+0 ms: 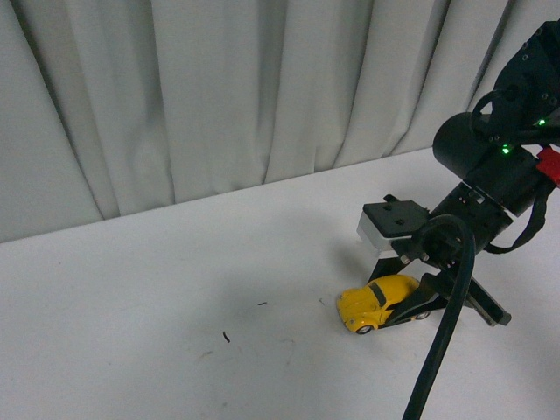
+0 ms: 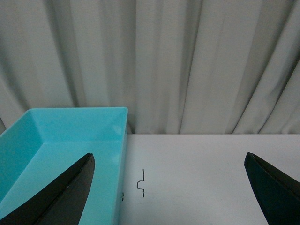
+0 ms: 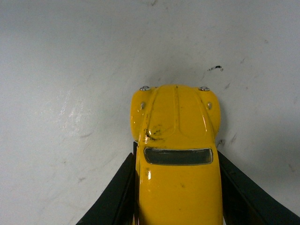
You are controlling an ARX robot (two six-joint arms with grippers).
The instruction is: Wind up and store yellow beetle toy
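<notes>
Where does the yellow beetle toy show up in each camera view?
Front view: the yellow beetle toy sits low and right of centre on the white table.
Left wrist view: not in it; only a teal bin, the curtain and table.
Right wrist view: it fills the picture's lower middle.
Shared landmark: the white table, in all three.

The white table carries a yellow toy car standing on its wheels, over toward the robot's right. A turquoise bin also sits on it, and a few small dark marks dot the surface.
</notes>
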